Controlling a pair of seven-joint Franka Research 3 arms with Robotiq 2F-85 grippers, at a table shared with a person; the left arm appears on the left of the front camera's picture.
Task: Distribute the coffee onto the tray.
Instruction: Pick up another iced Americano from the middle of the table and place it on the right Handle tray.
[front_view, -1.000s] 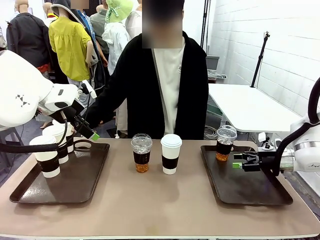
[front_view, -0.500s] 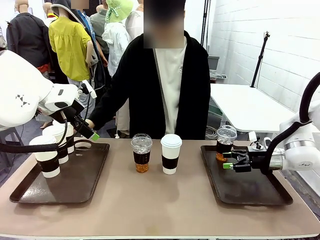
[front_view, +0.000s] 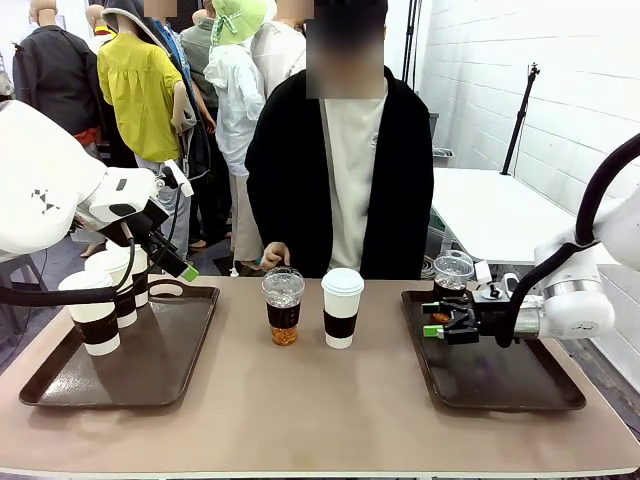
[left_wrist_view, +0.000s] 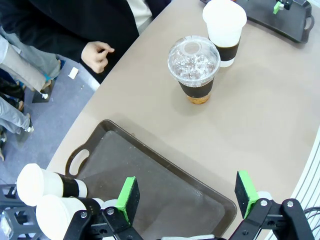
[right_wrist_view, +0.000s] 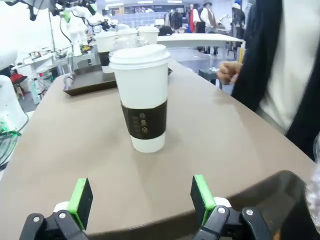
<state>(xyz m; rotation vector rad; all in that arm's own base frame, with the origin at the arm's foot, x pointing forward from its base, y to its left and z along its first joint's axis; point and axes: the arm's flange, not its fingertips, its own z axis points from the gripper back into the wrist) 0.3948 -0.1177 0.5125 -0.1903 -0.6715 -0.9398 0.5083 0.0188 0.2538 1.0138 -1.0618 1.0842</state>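
Front view: the right arm's fingers (front_view: 433, 331) cover the lower part of the iced cup (front_view: 452, 283) on the right tray (front_view: 520, 395), while the left arm (front_view: 60, 190) masks parts of the rear paper cups (front_view: 120, 270). From the right wrist, the central paper cup (right_wrist_view: 144, 100) screens most of a second iced cup (right_wrist_view: 122, 44); the person's hand (right_wrist_view: 229, 71) is blurred. In the left wrist view the top edge crops the right tray.

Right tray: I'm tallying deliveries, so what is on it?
One clear dome-lidded iced drink stands near the right tray's far left corner. The right gripper in front hides the cup's base.
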